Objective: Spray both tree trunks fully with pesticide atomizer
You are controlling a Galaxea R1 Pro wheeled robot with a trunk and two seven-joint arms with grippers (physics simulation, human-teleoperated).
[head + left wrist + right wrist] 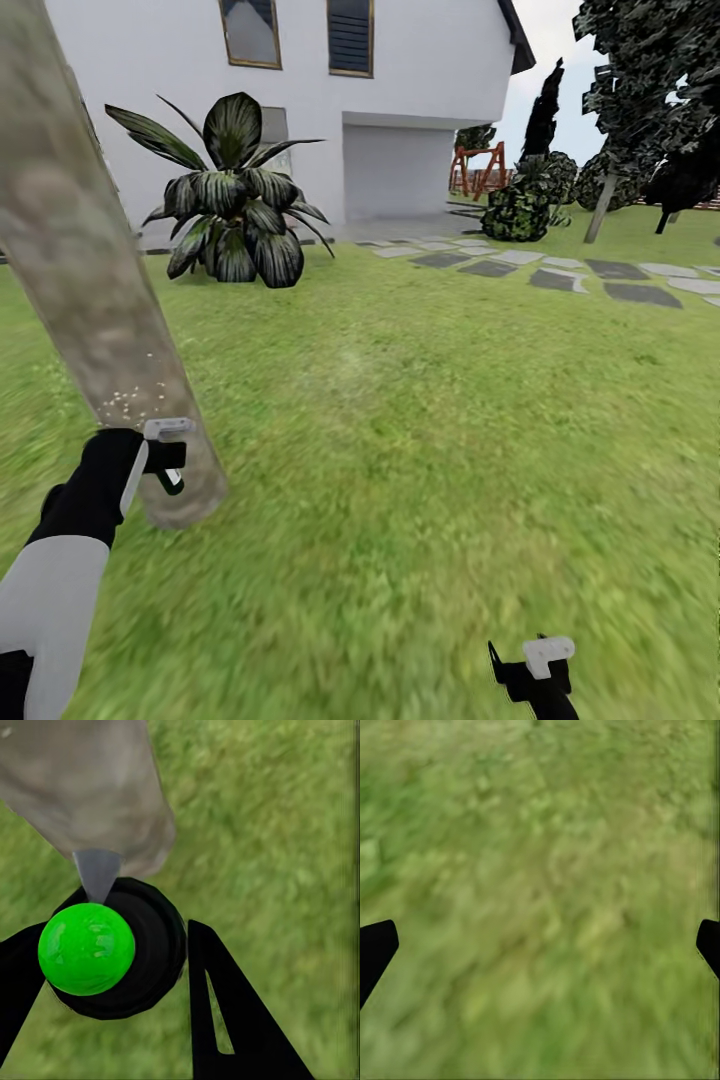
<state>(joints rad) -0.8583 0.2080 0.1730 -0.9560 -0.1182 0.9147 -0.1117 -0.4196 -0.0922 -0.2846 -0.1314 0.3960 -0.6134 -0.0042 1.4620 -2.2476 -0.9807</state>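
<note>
Jaws: left gripper is clamping the atomizer; right gripper is hanging spread, empty.
Pickup is done; droplets are speckling the tree trunk, coverage partial, second tree pending.

1. The tree trunk ran out past the head view's top and left edges, so its crown could not be seen.
2. The pesticide atomizer was shown from one end only in the left wrist view: a green ball in a black ring, its body hidden behind them.
3. In the head view the left pincer covered the atomizer almost wholly.
4. The right pincer was cut by the head view's bottom edge, and its fingers barely entered the right wrist view's sides.
5. The grass was blurred in both wrist views.
6. The white specks on the trunk were too small to identify.
</note>
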